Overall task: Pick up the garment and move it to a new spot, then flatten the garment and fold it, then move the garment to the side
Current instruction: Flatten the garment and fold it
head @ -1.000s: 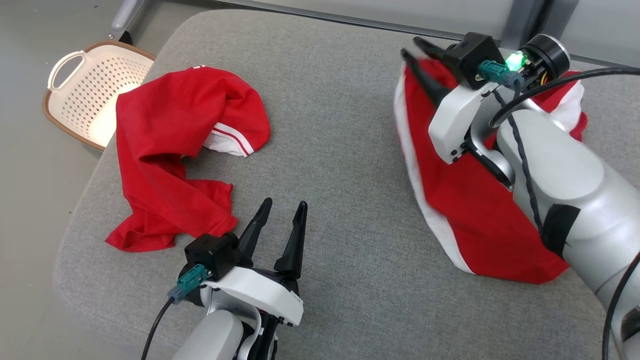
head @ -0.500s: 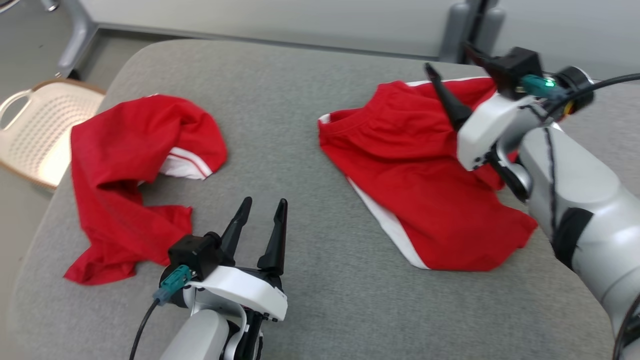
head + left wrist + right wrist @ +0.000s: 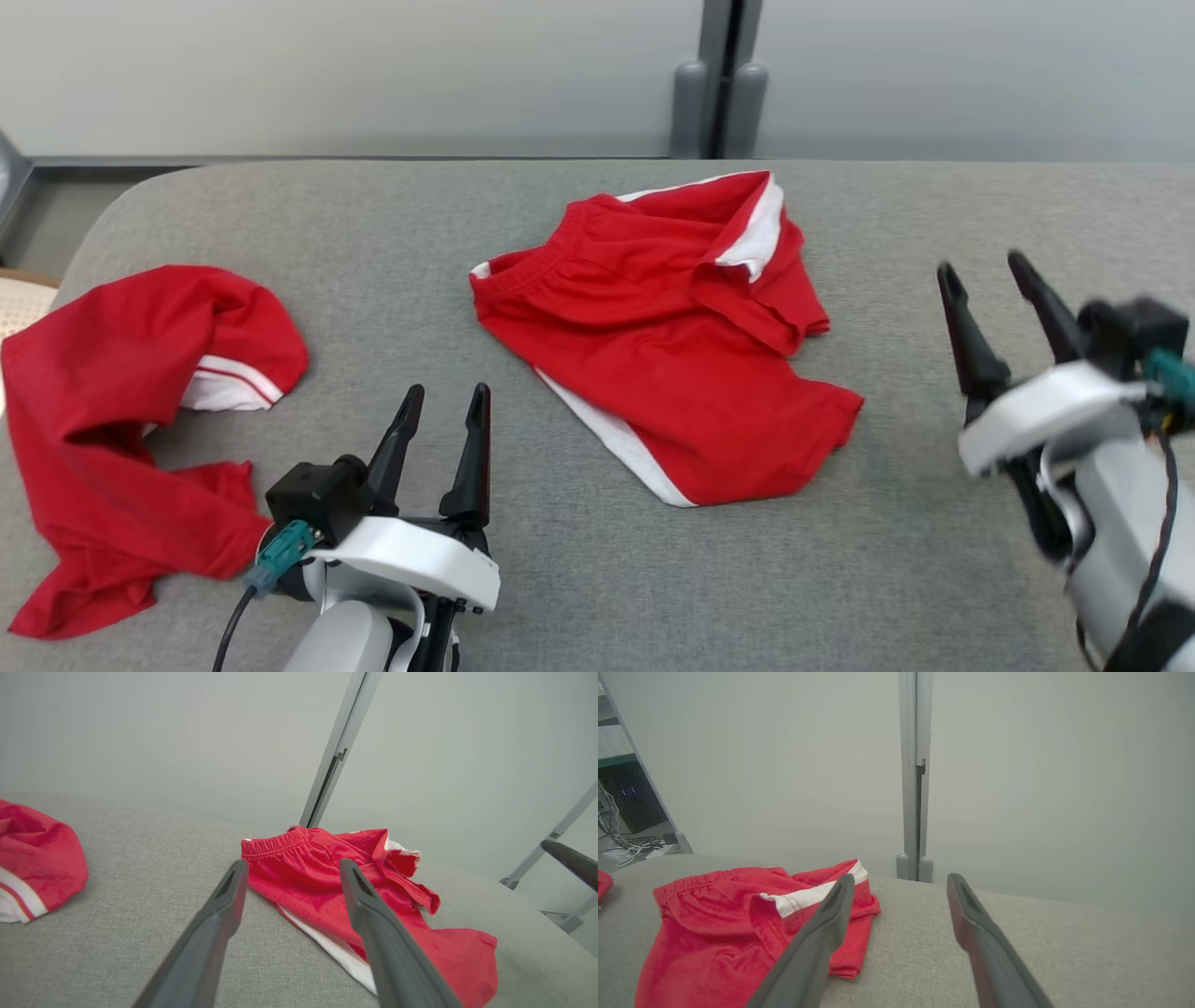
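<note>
The garment (image 3: 653, 355), a pair of red shorts with white trim, lies crumpled in the middle of the grey cushion, one leg folded back at the right side. The left wrist view has the garment (image 3: 299, 868) just ahead of the fingers, and in the right wrist view the garment (image 3: 705, 914) lies to the left. My left gripper (image 3: 447, 392) stands open near the front edge, left of the shorts, holding nothing. My right gripper (image 3: 982, 264) is open and empty, well to the right of them. The same goes for the left gripper (image 3: 293, 863) and right gripper (image 3: 900, 877) in their wrist views.
A second red garment (image 3: 112, 373) with white striped trim sprawls at the cushion's left end. The grey cushion (image 3: 597, 579) has bare room in front and to the right of the shorts. A grey post (image 3: 714, 103) stands behind against the wall.
The head camera has swung, shifting the whole picture. My right gripper opened, let go of the shorts and drew away to the right. The shorts now lie loose on the cushion.
</note>
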Robot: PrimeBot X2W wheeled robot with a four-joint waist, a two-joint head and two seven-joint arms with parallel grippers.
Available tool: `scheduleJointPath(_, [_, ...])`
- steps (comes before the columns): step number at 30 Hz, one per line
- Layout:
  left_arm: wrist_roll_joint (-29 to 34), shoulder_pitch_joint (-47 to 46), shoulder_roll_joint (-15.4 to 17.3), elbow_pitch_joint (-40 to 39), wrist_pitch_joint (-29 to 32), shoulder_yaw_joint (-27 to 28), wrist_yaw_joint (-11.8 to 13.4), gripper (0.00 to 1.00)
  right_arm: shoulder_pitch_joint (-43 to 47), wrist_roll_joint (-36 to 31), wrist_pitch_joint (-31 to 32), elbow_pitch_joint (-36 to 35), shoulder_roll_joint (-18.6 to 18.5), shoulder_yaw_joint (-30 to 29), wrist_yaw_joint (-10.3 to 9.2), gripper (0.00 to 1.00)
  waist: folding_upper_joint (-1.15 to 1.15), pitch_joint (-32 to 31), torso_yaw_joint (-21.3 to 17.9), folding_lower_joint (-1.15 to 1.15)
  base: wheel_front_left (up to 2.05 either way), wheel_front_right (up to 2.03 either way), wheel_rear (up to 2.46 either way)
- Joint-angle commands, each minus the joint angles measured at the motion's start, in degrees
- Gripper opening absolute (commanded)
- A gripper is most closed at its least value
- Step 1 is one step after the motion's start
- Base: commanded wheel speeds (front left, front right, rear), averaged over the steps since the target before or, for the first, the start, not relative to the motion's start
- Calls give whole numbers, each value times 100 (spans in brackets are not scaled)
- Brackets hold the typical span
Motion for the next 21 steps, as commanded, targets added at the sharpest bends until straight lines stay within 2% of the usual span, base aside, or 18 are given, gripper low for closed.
scheduleJointPath(1, [35,87,26,-18,-1,53,-26,100,423,-125,-31,-255,137,-265,2,100,0,-113,-160,0,0,0,0])
scheduleJointPath(5, [92,189,25,6,-1,115,-50,100,1459,-480,-32,-942,582,-1068,1,100,0,-172,-272,0,0,0,0])
scheduleJointPath(9, [148,223,25,49,-1,153,-89,100,2161,-757,-32,-1392,1020,-1492,1,100,0,-186,-322,0,0,0,0])
scheduleJointPath(15, [190,220,26,99,-1,169,-134,100,2428,-912,-33,-1556,1266,-1516,1,100,0,-191,-303,0,0,0,0])
scheduleJointPath(21, [163,126,25,100,-1,74,-138,100,2230,-705,256,-1477,1283,-1386,1,100,0,-97,-135,0,0,0,0])
